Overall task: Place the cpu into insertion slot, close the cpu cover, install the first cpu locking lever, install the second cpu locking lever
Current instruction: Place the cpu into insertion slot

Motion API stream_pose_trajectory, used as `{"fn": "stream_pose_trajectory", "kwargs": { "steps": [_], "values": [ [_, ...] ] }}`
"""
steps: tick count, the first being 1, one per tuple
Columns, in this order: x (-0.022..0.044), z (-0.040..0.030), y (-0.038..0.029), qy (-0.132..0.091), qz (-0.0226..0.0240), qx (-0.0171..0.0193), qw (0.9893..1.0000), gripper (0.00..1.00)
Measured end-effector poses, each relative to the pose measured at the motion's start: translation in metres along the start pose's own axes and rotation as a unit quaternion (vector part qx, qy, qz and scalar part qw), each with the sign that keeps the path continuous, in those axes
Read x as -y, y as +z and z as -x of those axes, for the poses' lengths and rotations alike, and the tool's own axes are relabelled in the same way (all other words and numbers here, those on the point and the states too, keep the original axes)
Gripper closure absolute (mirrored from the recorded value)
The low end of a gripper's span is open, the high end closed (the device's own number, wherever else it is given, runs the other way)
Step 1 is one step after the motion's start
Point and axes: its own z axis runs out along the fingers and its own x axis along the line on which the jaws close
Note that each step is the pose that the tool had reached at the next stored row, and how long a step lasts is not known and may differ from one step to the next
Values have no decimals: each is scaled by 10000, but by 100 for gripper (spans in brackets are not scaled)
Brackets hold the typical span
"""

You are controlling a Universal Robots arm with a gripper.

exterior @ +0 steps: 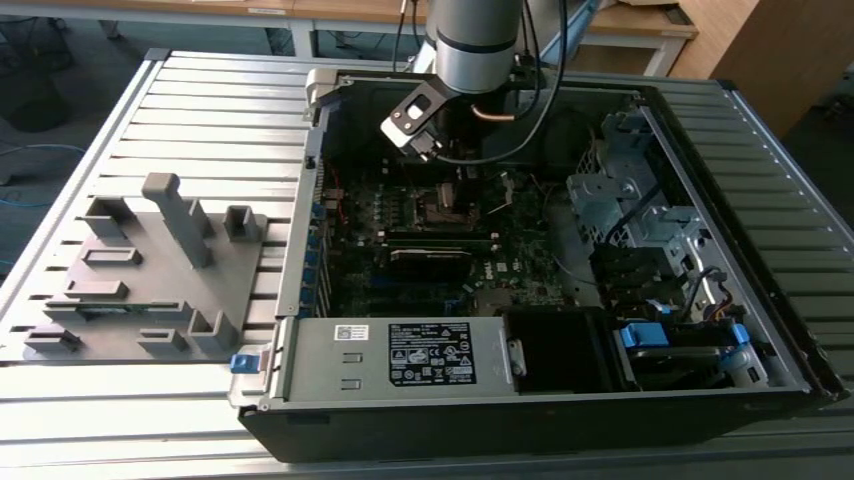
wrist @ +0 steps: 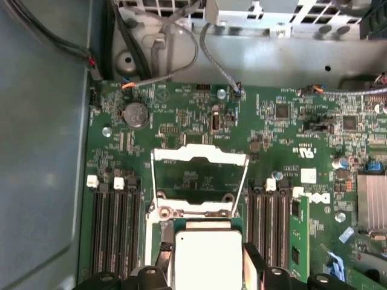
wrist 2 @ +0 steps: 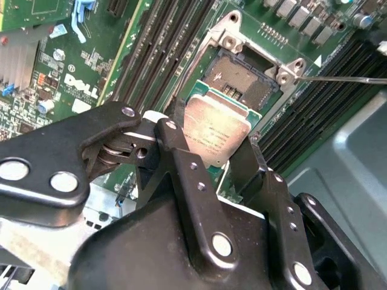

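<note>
Gripper [wrist 2: 213, 144] clenched on the cpu [wrist 2: 221, 121] by the open insertion slot [wrist 2: 242, 75], cpu cover [wrist: 199, 155] flipped up.

Exterior view: my arm [exterior: 474, 40] enters at twelve o'clock as a grey cylindrical segment, standing near-vertical; a pale wrist camera block [exterior: 414, 120] sits on its seven-o'clock side, tilted; dark cables hang along its three-o'clock side. Second wrist view: my gripper [wrist 2: 214, 138] is clamped, its two black fingers [wrist 2: 181, 160] pressing opposite edges of the cpu [wrist 2: 219, 130], whose dull metal top faces the camera; behind the fingers, my black linkage plates with silver pivot pins fan outward to either side; the fingers stand roughly parallel.
</note>
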Motion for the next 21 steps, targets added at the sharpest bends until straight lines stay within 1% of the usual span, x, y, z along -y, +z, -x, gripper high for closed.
{"fn": "stream_pose_trajectory", "kwargs": {
  "steps": [13, 21],
  "values": [
    [0, 0, 5, 0, -3, 0, 10000, 46],
    [2, -13, 10, -1, -2, -1, 10000, 46]
  ]
}}
